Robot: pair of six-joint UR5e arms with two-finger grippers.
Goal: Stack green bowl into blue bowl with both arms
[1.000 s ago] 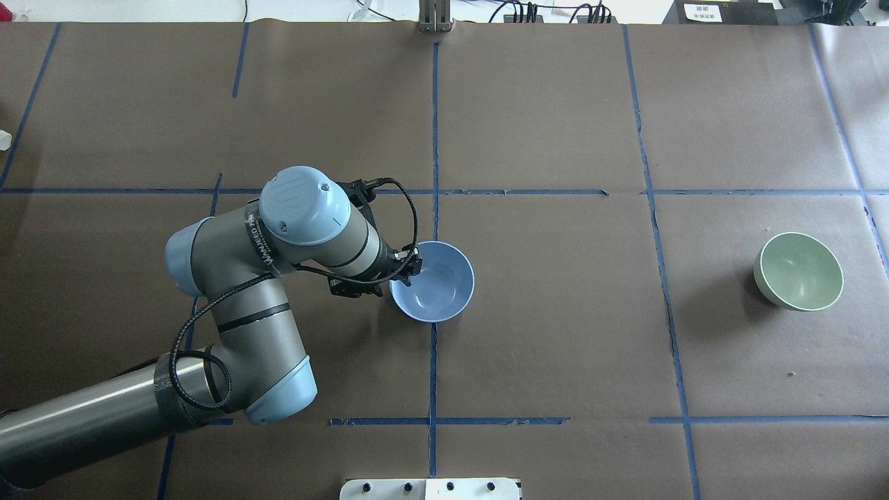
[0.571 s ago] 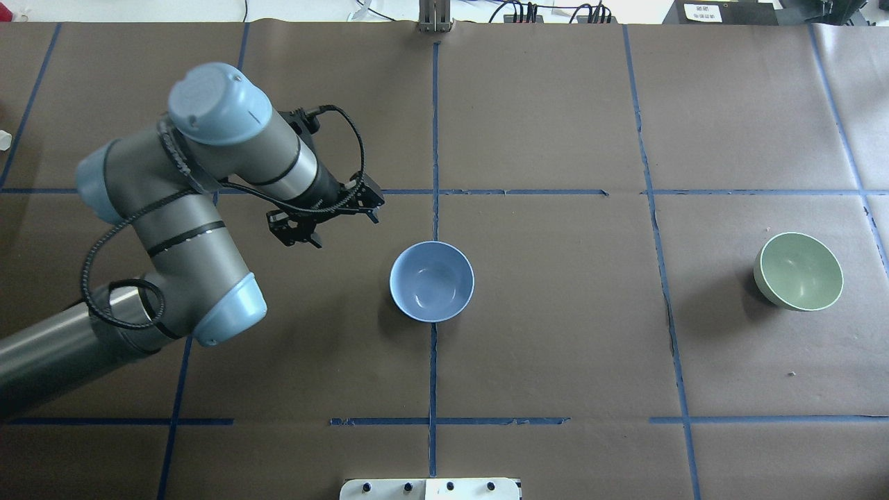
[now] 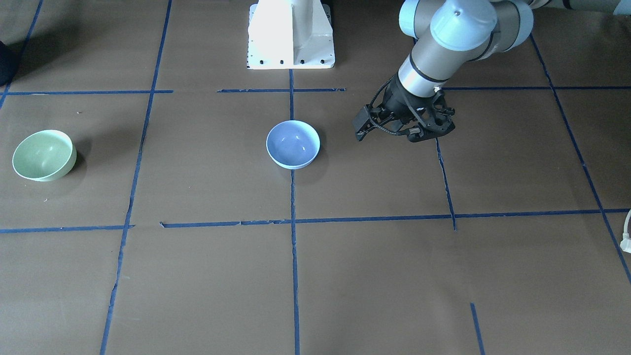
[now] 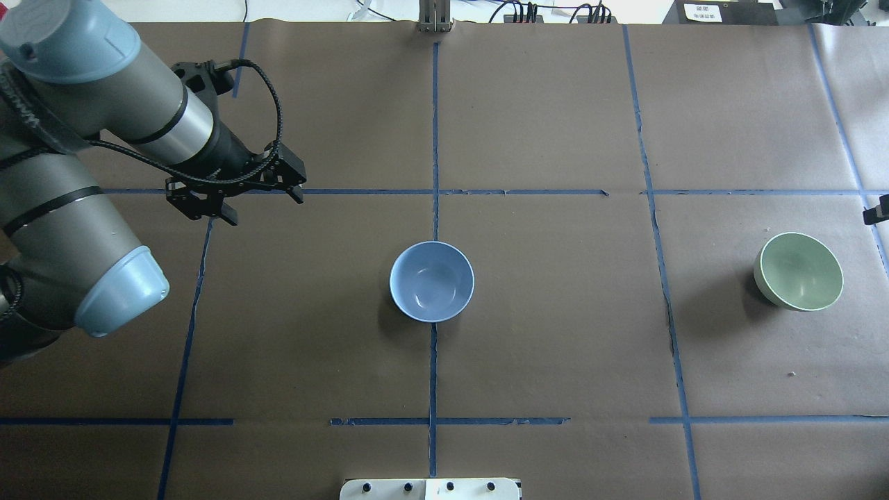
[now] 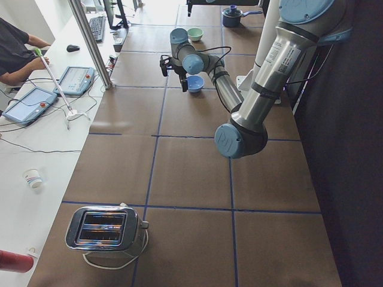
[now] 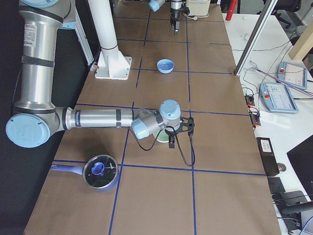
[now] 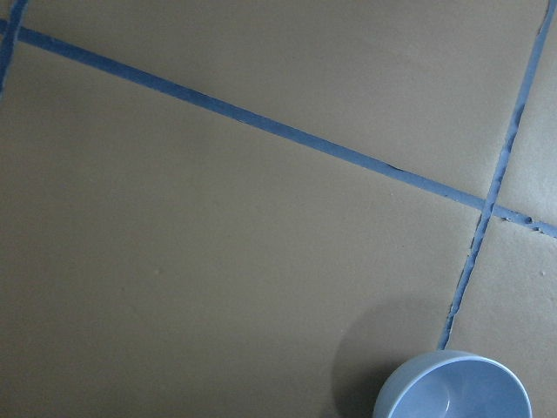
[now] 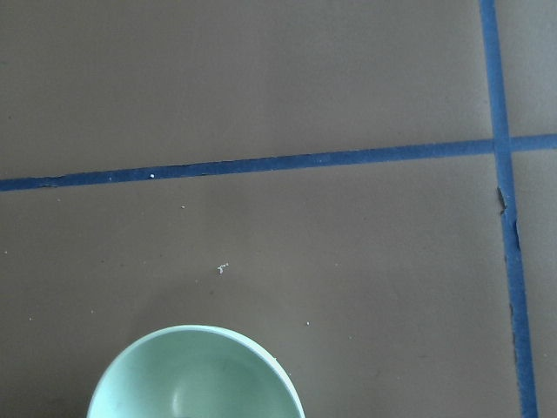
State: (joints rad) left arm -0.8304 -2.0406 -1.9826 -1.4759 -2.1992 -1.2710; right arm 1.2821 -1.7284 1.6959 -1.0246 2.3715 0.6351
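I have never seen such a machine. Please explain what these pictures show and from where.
The robot's left arm and right arm work at a table, each ending in a two-finger gripper. One camera looks down from above the table, one faces the robot, two stand at the table's ends, two sit on the wrists. The blue bowl stands mid-table, the green bowl far to the robot's right. The left gripper is open and empty. The right gripper hangs near the green bowl; it too is open and empty.

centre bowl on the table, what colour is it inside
Pale periwinkle blue, plain, no pattern. The blue bowl shows best in the overhead exterior view.
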